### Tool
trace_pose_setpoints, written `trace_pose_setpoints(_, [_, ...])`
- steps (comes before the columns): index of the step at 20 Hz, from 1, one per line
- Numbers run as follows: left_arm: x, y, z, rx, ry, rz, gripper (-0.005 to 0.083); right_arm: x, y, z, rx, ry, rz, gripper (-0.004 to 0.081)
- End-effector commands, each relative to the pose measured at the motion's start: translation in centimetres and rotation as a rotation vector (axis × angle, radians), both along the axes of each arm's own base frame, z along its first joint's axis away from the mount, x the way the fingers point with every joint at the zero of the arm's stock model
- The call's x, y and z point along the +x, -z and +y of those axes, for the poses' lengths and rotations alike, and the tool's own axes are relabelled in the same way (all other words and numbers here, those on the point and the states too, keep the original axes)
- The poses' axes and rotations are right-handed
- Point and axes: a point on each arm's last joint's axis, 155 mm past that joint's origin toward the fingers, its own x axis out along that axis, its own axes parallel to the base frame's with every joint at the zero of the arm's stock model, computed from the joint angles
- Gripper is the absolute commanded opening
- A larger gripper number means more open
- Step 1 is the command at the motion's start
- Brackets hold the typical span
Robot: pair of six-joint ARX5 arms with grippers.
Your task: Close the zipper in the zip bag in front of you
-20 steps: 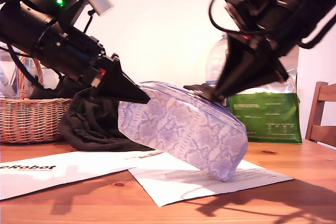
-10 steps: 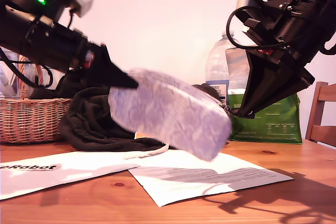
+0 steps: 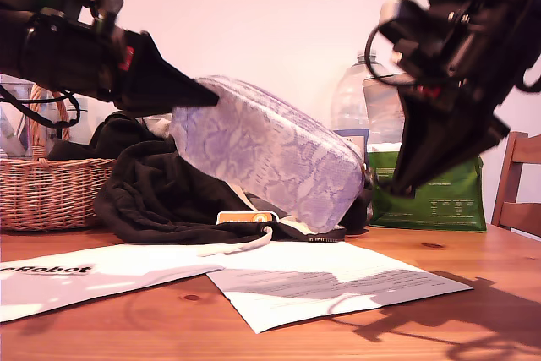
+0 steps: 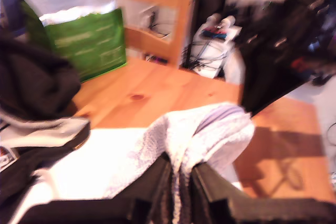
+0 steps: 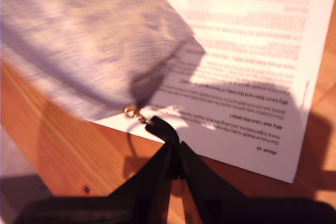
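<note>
The lilac-and-cream snakeskin zip bag [image 3: 270,158] hangs tilted above the table, stretched between both arms. At the exterior view's left, my first gripper [image 3: 207,99] is shut on the bag's raised end; the first wrist view shows the fabric [image 4: 199,135] pinched in my first gripper [image 4: 181,174]. A purple zipper edge [image 4: 220,114] runs along the bag's top there. At the exterior view's right, my second gripper [image 3: 390,185] is at the bag's lower end. In the second wrist view my second gripper [image 5: 173,153] is shut on the dark pull tab [image 5: 157,125], just below the blurred bag [image 5: 89,40].
A black clothing heap [image 3: 161,200] lies behind the bag, with a wicker basket [image 3: 51,192] at the exterior view's left. A green foil bag [image 3: 439,192], a water bottle [image 3: 355,112] and a chair [image 3: 520,183] stand at its right. Printed papers [image 3: 321,281] lie on the wooden table.
My first gripper has risen and moved toward the exterior view's left, lifting the bag off the paper. My second gripper has moved right from mid-bag to the lower end, holding the pull tab.
</note>
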Motion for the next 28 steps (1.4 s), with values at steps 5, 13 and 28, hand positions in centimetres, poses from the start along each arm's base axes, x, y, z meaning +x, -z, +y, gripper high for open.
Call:
trace_pose_setpoints(5, [-0.6,-1.2,-0.9,-0.028,0.043,-0.025,-0.0023,0.1,4.2,-0.4,-0.056,0.011,0.072,-0.0013])
trace_pose_setpoints(13, [1.1,1.2,-0.4,0.086,-0.086,-0.023,-0.0023,-2.0,4.4,-0.7,-0.068,0.019,0.161,0.0236])
trace_pose_setpoints(28, [0.5,4.0,-3.0,0.082,-0.025,0.024,-0.0023,-4.0,-9.6,-1.1,0.099,0.030,-0.191,-0.0013])
